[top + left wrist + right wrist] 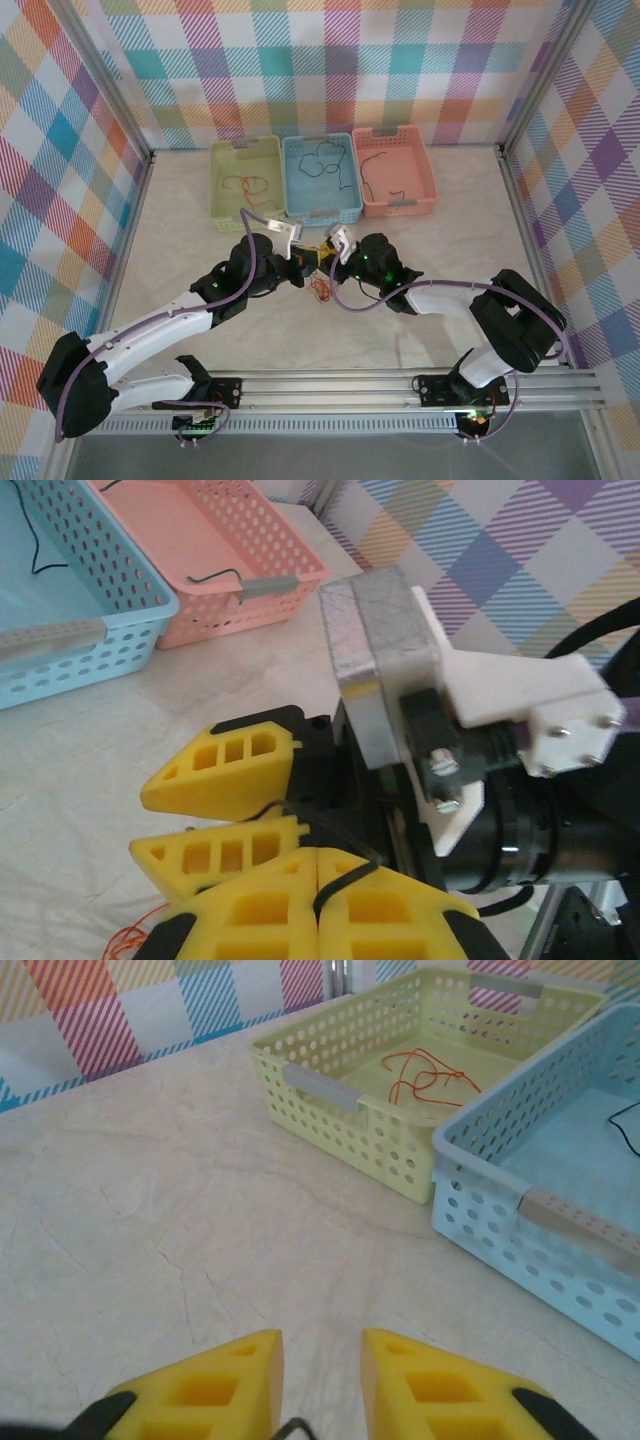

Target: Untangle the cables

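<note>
Ideally, over the desk [180, 300] before the green basket [215, 190], blue basket [322, 215] and pink basket [400, 208], three in all, the two end effectors draw apart slowly. The left end effector [318, 865] is clamped on a black strand [345, 872]. The right end effector [320, 1360] stands partly open, something dark low between its jaws, and should close first. Binned: one red-orange cable [430, 1075], one black cable [340, 175], one dark cable [366, 180]. The tangle [320, 288] beneath is too knotted to count.
</note>
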Motion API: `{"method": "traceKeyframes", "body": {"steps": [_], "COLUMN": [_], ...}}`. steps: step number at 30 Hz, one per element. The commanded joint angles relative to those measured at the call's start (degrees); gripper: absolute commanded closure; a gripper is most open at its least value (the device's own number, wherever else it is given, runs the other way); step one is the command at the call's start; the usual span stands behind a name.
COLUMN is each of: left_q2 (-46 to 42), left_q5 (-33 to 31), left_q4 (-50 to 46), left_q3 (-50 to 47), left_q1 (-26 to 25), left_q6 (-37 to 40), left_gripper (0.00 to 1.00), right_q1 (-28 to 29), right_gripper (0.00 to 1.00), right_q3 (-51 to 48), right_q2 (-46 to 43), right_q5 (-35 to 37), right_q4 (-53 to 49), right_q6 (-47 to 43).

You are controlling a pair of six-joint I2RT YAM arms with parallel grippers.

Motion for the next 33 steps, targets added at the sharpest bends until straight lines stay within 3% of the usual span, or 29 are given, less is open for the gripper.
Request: {"method": "traceKeyframes", "body": {"steps": [1, 16, 21, 27, 33], "left_q2": [-2.75, -12.25, -13.70, -13.51, -9.39], "left_q5": [0.64, 11.92, 8.53, 7.35, 0.59], "left_q4": [-2.74, -16.36, -21.01, -22.62, -27.07], "left_q3": [0.90, 11.05, 12.81, 13.38, 14.35], "left_q1": [-0.29, -0.36, -0.31, -0.31, -0.32], "left_q6": [-2.09, -5.75, -5.10, -6.30, -4.00], "left_gripper": [1.00, 1.00, 1.00, 1.00, 1.00], "right_q1": [-1.22, -4.68, -4.68, -4.76, -4.72], "right_gripper": [0.78, 0.82, 0.82, 0.81, 0.68], "right_q3": [-0.80, -0.20, -0.46, -0.92, -5.10], "right_q2": [-0.86, -1.04, -1.58, -2.30, -6.06], "right_q5": [2.26, 5.34, 3.07, 5.16, -3.08], "right_q4": [2.36, -3.70, -3.30, -4.06, 4.04], "right_q6": [1.74, 5.54, 5.28, 5.54, 5.26]}}
